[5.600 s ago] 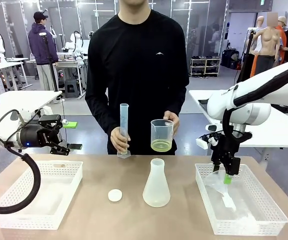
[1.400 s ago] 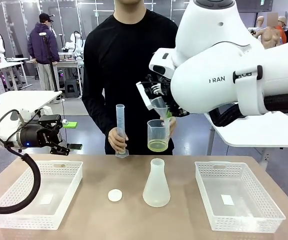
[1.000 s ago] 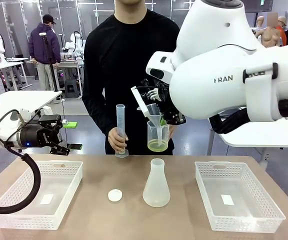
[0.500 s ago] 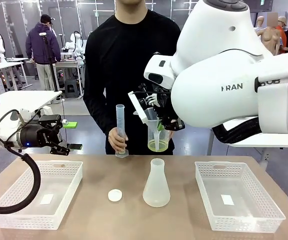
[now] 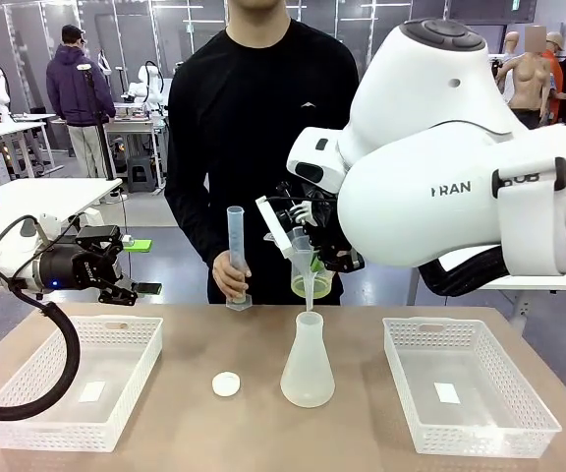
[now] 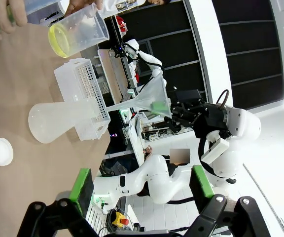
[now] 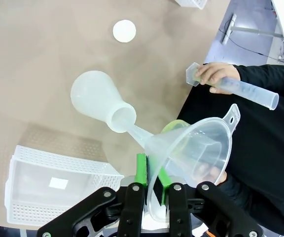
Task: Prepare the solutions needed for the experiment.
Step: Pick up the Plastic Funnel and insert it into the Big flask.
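Upper left in the left wrist view, the shallow pale yellow-green liquid (image 6: 59,40) is glowing inside a clear plastic beaker (image 6: 85,27). Across the front view's bottom, a frosted whitish conical flask (image 5: 308,369) and white lattice-walled plastic baskets (image 5: 28,418) are standing pale against the tan tabletop (image 5: 214,438).

Table (image 5: 214,438), flask (image 5: 308,376), cap (image 5: 226,384), left basket (image 5: 77,433), right basket (image 5: 489,441)

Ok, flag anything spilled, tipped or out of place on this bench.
Nothing stands out. The flask stands upright, the right gripper holds the funnel with its stem at the flask's mouth, the white cap lies beside the flask, and the yellow-green liquid is inside the person's beaker. No spill shows.
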Available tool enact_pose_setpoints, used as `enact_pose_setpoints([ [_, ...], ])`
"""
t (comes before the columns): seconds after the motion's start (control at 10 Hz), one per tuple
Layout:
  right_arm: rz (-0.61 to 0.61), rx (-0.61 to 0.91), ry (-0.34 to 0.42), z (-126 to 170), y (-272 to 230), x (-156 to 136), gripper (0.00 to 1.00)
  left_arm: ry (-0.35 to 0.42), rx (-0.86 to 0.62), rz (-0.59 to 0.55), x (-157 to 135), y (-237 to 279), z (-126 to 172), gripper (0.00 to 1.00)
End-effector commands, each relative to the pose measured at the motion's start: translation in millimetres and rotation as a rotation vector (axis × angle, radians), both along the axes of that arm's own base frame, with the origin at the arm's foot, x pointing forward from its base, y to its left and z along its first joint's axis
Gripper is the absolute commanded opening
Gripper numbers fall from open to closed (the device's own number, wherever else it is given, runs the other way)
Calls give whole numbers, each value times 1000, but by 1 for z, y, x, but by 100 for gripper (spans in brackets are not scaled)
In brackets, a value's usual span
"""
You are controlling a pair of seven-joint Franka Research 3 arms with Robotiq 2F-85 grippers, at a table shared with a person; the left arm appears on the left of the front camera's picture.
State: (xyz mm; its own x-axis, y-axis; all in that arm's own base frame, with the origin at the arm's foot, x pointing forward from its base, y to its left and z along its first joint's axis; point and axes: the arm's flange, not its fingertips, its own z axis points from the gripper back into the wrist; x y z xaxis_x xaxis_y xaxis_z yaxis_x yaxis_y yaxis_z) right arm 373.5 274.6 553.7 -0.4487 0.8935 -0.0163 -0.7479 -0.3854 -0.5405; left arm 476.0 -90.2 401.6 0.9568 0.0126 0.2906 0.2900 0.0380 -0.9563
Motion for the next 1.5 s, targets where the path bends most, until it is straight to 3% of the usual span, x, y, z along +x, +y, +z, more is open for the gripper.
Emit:
enact_pose_setpoints([
  [0.0, 32, 38, 9, -12, -4, 4, 6, 1, 1, 0, 0, 0, 1, 100],
  [1.4, -26, 98, 75, -71, -14, 25, 6, 1, 1, 0, 0, 0, 1, 100],
])
